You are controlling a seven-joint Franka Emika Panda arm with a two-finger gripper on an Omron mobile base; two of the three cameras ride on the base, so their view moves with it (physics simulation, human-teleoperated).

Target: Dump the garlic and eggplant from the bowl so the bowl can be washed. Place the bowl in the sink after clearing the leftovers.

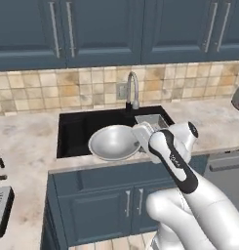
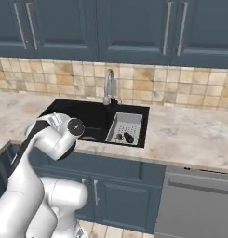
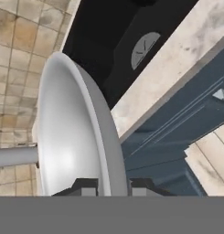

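My gripper [image 1: 142, 135] is shut on the right rim of the silver bowl [image 1: 112, 142], which hangs tilted over the front part of the black sink [image 1: 74, 128]. Nothing lies inside the bowl. In the hand view the bowl [image 3: 70, 132] stands edge-on, its rim pinched between my fingertips [image 3: 88, 188], with the sink's round drain [image 3: 144, 48] beyond it. The dark eggplant [image 2: 129, 137] and the small garlic [image 2: 118, 136] lie on the grey perforated tray [image 2: 127, 122] in the right side of the sink [image 2: 85, 118].
A curved chrome faucet [image 1: 132, 90] rises behind the sink. Marble counter [image 1: 23, 141] runs on both sides, with a tiled wall behind and blue cabinets [image 1: 101, 200] below. A dishwasher front [image 2: 199, 204] sits at the right.
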